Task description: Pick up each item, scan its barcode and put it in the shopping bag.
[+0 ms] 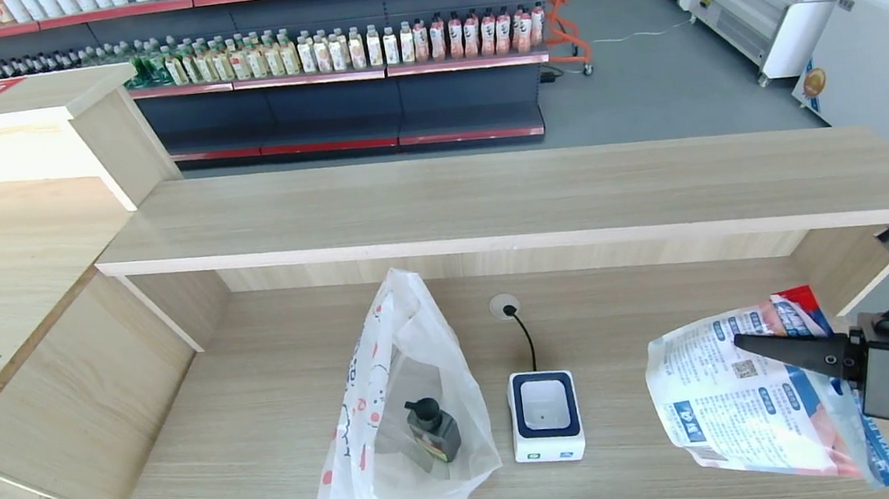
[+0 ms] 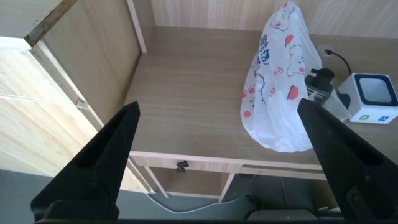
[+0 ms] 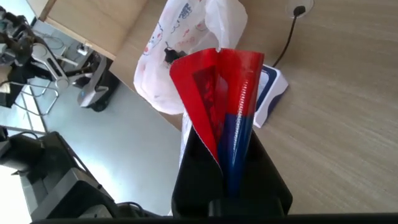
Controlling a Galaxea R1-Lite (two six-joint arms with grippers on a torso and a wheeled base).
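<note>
Item 1. Right fingers (image 1: 791, 354): closed on a printed packet (image 1: 730, 401), clamped across its upper part. The packet hangs from them above the desk (image 1: 263, 421). Its pale printed face shows in the head view and its red and blue side (image 3: 217, 81) in the right wrist view.

Item 2. Left fingers (image 2: 118, 143): spread wide, nothing between them, held above the desk's near edge.

Item 3. Shopping bag (image 1: 381, 424): white, thin plastic, red pattern, standing on the desk ahead of the left fingers and well apart from the right fingers. A dark pump bottle (image 1: 434, 431) stands inside it.

Item 4. Scanner (image 1: 545, 414): white box with a blue-rimmed window, on the desk between the bag and the held packet, just beside the bag. A black cable (image 1: 525, 332) runs from it to a desk port.
</note>
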